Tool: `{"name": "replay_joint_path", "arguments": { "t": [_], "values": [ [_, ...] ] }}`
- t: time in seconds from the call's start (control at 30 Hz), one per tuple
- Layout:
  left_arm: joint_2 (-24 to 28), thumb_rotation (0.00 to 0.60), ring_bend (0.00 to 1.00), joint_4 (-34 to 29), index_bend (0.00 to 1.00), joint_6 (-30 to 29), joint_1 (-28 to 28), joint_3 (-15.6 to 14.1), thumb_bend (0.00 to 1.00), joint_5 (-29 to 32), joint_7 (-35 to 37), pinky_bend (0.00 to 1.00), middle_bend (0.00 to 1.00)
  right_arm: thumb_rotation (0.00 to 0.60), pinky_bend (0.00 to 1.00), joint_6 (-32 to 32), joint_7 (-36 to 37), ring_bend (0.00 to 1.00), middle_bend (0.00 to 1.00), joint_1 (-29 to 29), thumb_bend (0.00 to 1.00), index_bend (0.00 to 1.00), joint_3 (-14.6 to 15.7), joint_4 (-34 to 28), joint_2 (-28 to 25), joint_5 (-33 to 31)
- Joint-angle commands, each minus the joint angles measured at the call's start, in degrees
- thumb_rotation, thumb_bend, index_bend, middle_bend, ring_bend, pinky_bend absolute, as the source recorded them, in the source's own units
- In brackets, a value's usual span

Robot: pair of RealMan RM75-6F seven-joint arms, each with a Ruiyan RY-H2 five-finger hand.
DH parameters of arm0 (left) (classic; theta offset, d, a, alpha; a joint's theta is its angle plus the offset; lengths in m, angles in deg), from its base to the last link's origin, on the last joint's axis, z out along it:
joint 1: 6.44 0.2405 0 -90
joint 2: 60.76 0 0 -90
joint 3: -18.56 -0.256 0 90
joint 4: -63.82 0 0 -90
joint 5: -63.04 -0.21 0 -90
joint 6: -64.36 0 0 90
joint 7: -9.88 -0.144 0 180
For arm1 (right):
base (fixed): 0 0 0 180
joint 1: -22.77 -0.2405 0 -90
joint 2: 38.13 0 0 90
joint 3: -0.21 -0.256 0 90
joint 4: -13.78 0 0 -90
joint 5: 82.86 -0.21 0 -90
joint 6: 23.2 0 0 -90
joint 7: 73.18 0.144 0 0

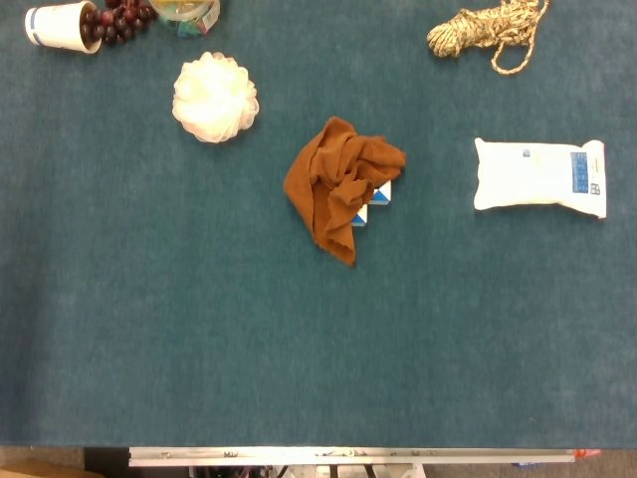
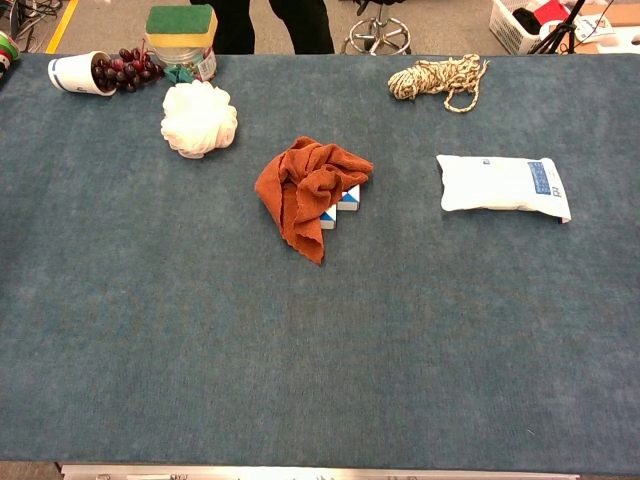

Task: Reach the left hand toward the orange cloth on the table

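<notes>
The orange cloth (image 1: 340, 184) lies crumpled near the middle of the blue-grey table (image 1: 199, 329), and it shows in the chest view too (image 2: 305, 188). It drapes over small blue-and-white boxes (image 1: 376, 199) that peek out at its right side. Neither of my hands nor any part of an arm appears in the head view or the chest view.
A white bath pouf (image 1: 214, 97) lies back left. A tipped paper cup (image 1: 62, 25) with dark grapes (image 1: 117, 20) and a jar topped by a sponge (image 2: 181, 27) stand in the far left corner. A rope coil (image 1: 488, 30) and a white packet (image 1: 539, 177) lie at the right.
</notes>
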Motion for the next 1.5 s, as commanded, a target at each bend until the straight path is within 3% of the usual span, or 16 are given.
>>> {"name": "replay_joint_path", "arguments": {
  "t": [0.03, 0.27, 0.37, 0.63, 1.03, 1.3, 1.5],
  "values": [
    [0.1, 0.600, 0.05, -0.6, 0.09, 0.7, -0.4, -0.9, 0.95, -1.4, 1.9, 0.15, 0.00, 0.600, 0.31, 0.0, 0.0, 0.14, 0.29, 0.0, 0.17, 0.35, 0.0, -0.1, 0.0, 0.0],
    [-1.7, 0.600, 0.08, 0.9, 0.09, 1.5, -1.0, -1.7, 0.98, -2.6, 3.5, 0.21, 0.01, 0.600, 0.31, -0.3, 0.2, 0.14, 0.29, 0.1, 0.17, 0.35, 0.0, -0.2, -0.2, 0.1],
    [-2.1, 0.600, 0.08, -0.2, 0.09, 3.3, -1.6, -2.2, 0.98, -2.5, 7.4, 0.21, 0.02, 0.600, 0.31, -0.3, 0.3, 0.14, 0.29, 0.1, 0.17, 0.35, -0.1, -0.1, -0.3, 0.0],
    [1.2, 0.600, 0.08, -8.7, 0.09, 14.8, -7.5, -4.0, 1.00, -3.4, 26.2, 0.21, 0.03, 0.600, 0.31, -0.6, 0.9, 0.14, 0.29, 0.3, 0.17, 0.35, -0.2, -0.3, -0.6, 0.0],
    [4.3, 0.600, 0.08, -15.6, 0.09, 27.7, -18.5, -1.4, 1.00, -3.7, 52.9, 0.22, 0.04, 0.600, 0.31, -0.6, 1.3, 0.14, 0.29, 0.3, 0.17, 0.35, -0.2, -0.3, -0.8, 0.3],
    [6.4, 0.600, 0.11, -16.4, 0.09, 29.5, -23.6, -2.1, 1.00, -8.8, 78.0, 0.24, 0.07, 0.600, 0.31, -0.3, 1.4, 0.14, 0.29, 0.2, 0.17, 0.35, -0.1, -0.2, -0.8, 0.3],
    [7.8, 0.600, 0.12, -14.6, 0.09, 27.8, -26.5, -4.3, 1.00, -14.1, 91.4, 0.25, 0.09, 0.600, 0.31, -0.3, 1.5, 0.14, 0.29, 0.2, 0.17, 0.35, -0.1, -0.2, -0.8, 0.3]
  ]
}}
